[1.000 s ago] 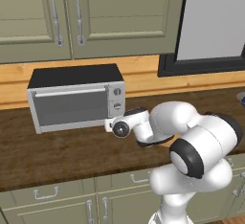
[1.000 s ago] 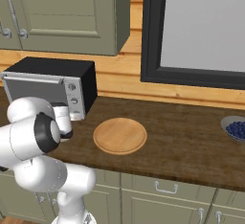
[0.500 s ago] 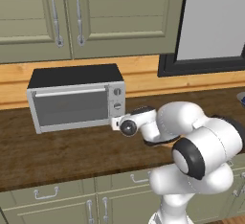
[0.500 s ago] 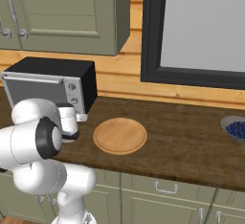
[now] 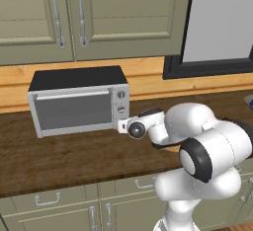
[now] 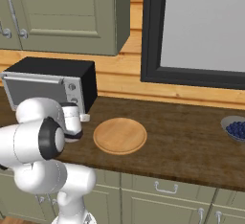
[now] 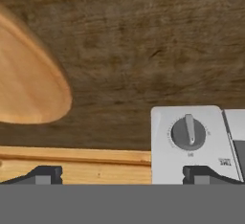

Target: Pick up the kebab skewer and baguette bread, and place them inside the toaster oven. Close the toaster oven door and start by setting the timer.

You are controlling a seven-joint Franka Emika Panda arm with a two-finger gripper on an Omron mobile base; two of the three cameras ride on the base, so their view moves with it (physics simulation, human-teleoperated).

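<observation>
The toaster oven [image 5: 74, 107] stands on the counter with its door [image 5: 73, 110] shut and its bar handle along the top edge. My gripper [image 5: 122, 125] hovers just in front of the knob column [image 5: 121, 101] at the oven's right end, also seen from the other side as the gripper [image 6: 84, 117] beside the oven [image 6: 48, 82]. In the hand view the fingertips [image 7: 206, 174] stand wide apart, open and holding nothing, with one round knob [image 7: 189, 133] just above the right tip. The kebab skewer and baguette bread are out of view.
A bare round wooden plate [image 6: 119, 135] lies on the counter right of the oven, its edge in the hand view as the plate [image 7: 24, 74]. A bowl of blueberries [image 6: 235, 128] sits at the far right. Cabinets hang above, and a dark-framed window is at the back.
My hand has drifted slightly right along the oven front, toward the knob column. The oven and plate have not moved.
</observation>
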